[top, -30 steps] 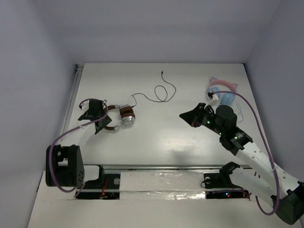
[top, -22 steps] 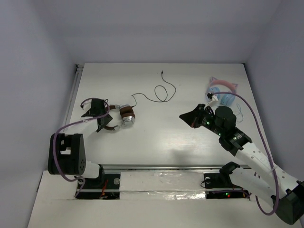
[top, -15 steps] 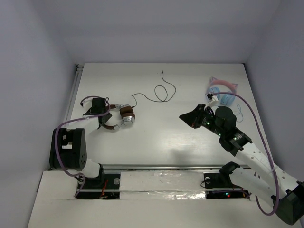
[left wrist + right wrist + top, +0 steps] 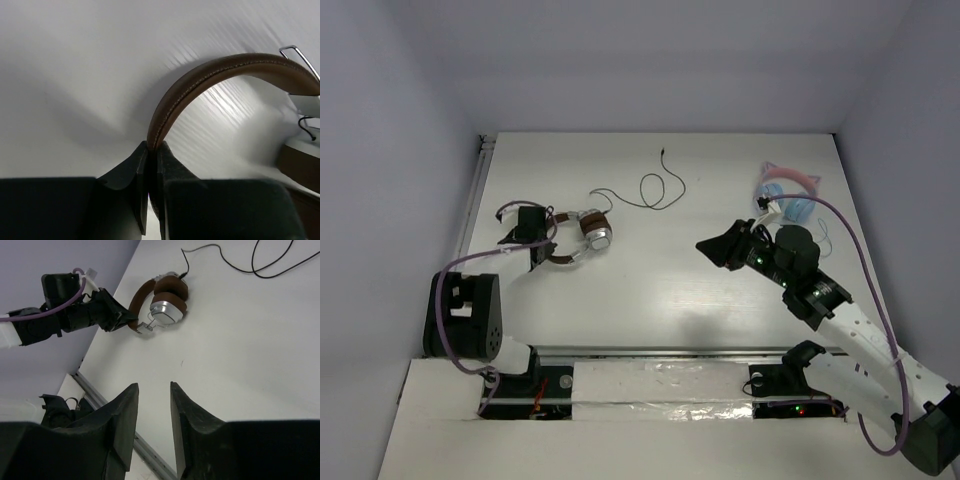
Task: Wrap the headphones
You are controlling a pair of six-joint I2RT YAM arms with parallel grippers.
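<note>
So the headphones (image 4: 582, 238) are sitting left of centre in the top view, on the white desk (image 4: 650, 290). The brown headband curves toward the left and the silver ear cups are stacked together at its right end. The left claw (image 4: 150, 150) is pinching that headband. The wrist cam shows it pretty clearly: both fingers are pressed right up against the leather edge with basically no gap either side.

The thin black cable (image 4: 655, 190) isn't wrapped at all. It runs off the cups toward the upper middle of the frame, makes a loose loop, and the plug end lies up near the back of the desk.

The right claw (image 4: 152, 390) is right of centre, well away from the headphones. It's off the desk and pointing toward them. Its fingers are spread a bit with nothing between them.

The pink-and-blue cat-ear set (image 4: 788, 195) is in the upper right, just behind the right arm.
</note>
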